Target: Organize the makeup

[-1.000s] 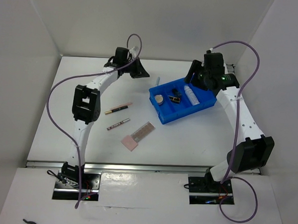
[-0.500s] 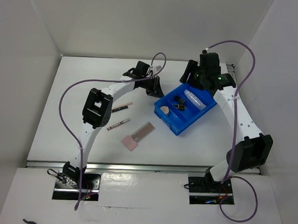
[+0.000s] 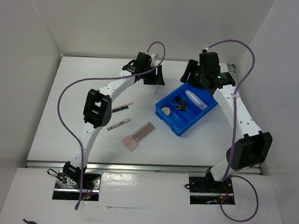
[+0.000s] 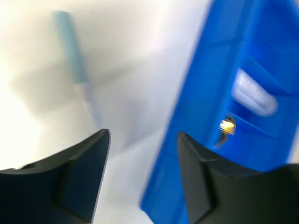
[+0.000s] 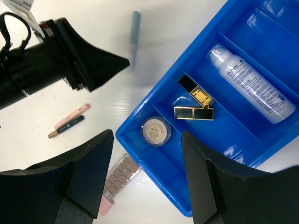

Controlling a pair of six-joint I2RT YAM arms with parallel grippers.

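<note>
Clearly nearer, the left end effector (image 4: 142, 135), spread and empty, faces the pale blue pencil (image 4: 70, 46) lying ahead-left on the table (image 4: 140, 42), its long axis running away.

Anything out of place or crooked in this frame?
The blue tray sits skewed to the edges of the table. Some items lie loose outside it: pencils and a pink palette to its left in the top view, and a pale blue stick beyond its far corner. Nothing looks spilled or broken.
</note>
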